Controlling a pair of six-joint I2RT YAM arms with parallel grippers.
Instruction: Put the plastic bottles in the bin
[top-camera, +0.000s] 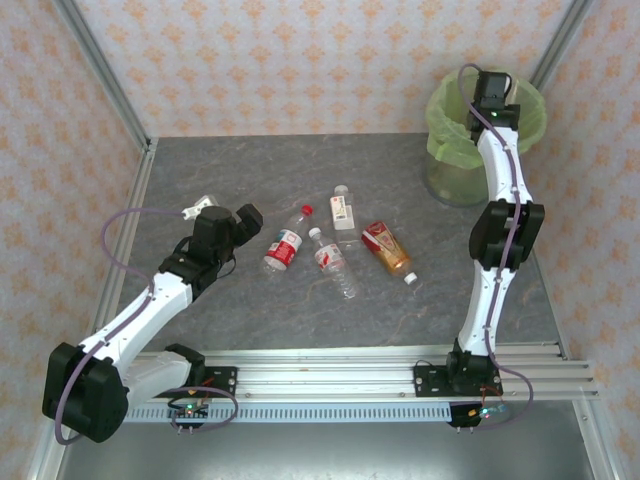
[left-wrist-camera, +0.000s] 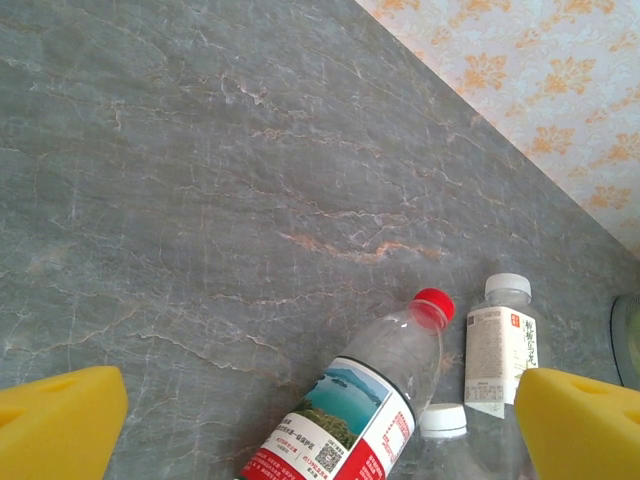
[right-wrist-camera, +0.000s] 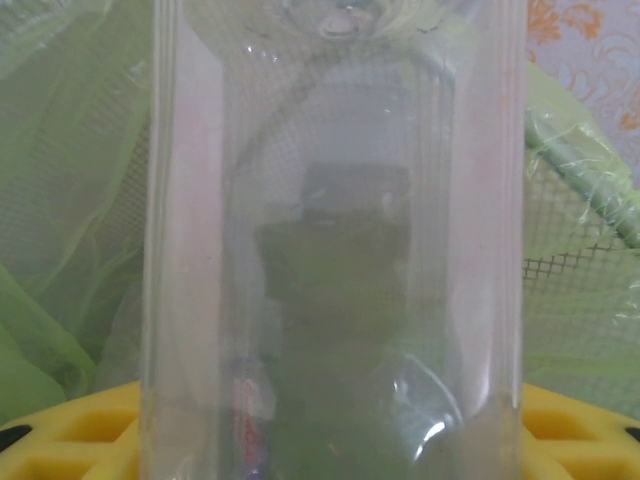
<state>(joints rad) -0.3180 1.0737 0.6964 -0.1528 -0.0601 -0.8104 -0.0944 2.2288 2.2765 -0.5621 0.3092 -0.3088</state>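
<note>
Grey stone-patterned table (top-camera: 300, 170) fills the middle of the top view, and walls with orange flower wallpaper (top-camera: 300, 60) stand around it. In the upper right corner of that view stands the bin (top-camera: 440, 125), lined with a light-green bag.

The right arm stretches up from the lower right, and its wrist is above the mouth of the bin. In the right wrist view the right gripper (right-wrist-camera: 330, 430) has a clear bottle (right-wrist-camera: 330, 250) between its yellow fingers (right-wrist-camera: 70, 430). The jaws are opening around it, one pad at each side. The green bag (right-wrist-camera: 70, 200) and a mesh wall (right-wrist-camera: 575, 265) are behind the bottle.

Four more bottles lie on their sides in the centre of the table, near each other but apart:
- a red-capped bottle (top-camera: 285, 247) with a red label
- to its right, a white-capped bottle (top-camera: 332, 262)
- above these two, a small white-label bottle (top-camera: 343, 208)
- furthest right, a brown-orange bottle (top-camera: 387, 250)

The left gripper (top-camera: 245, 218) hangs just left of the red-capped bottle. Its jaws are wide open and nothing is between them. In the left wrist view its two yellow pads sit in the lower corners of the frame, and the red-capped bottle lies between them at the bottom edge
</note>
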